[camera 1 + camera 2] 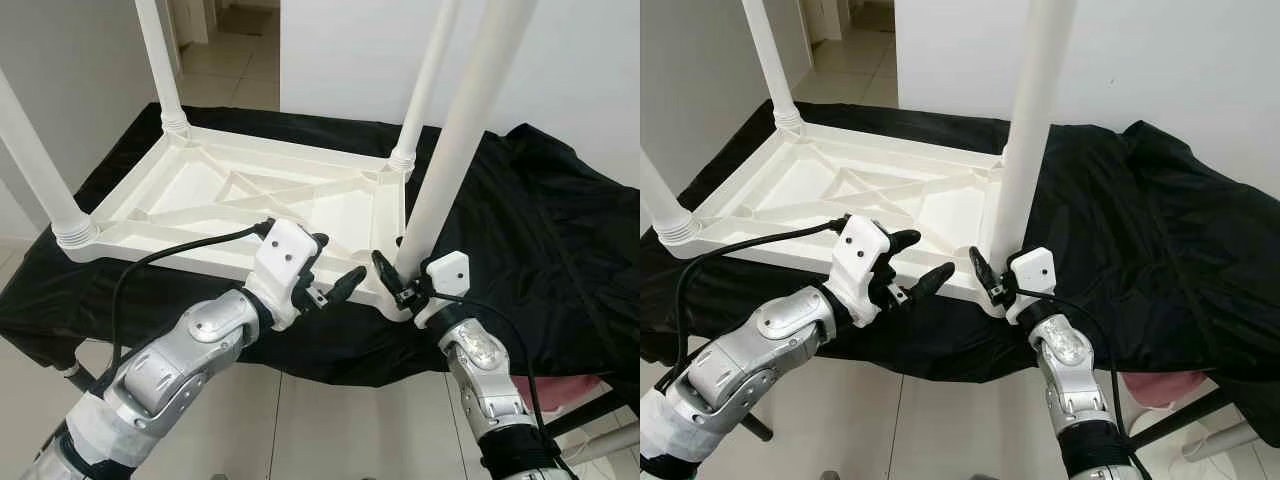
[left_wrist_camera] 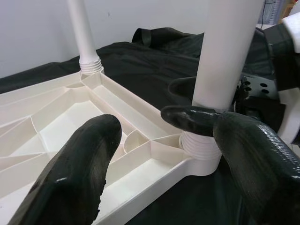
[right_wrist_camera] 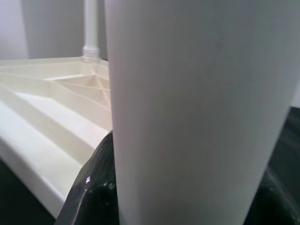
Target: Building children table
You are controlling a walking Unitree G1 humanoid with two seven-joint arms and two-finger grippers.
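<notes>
A white plastic children's table lies upside down on a black cloth. Its legs stand upright: far left leg, near left leg, far right leg. The near right leg sits in its corner socket. My right gripper is shut on this leg just above the socket, and one finger presses against its side. My left gripper hovers open at the table's front edge, left of that leg, with nothing between its fingers.
The black cloth drapes over the support and spreads wide to the right. A pink object lies low at the right. White walls stand behind, with a doorway at the back left. Tiled floor lies below the front edge.
</notes>
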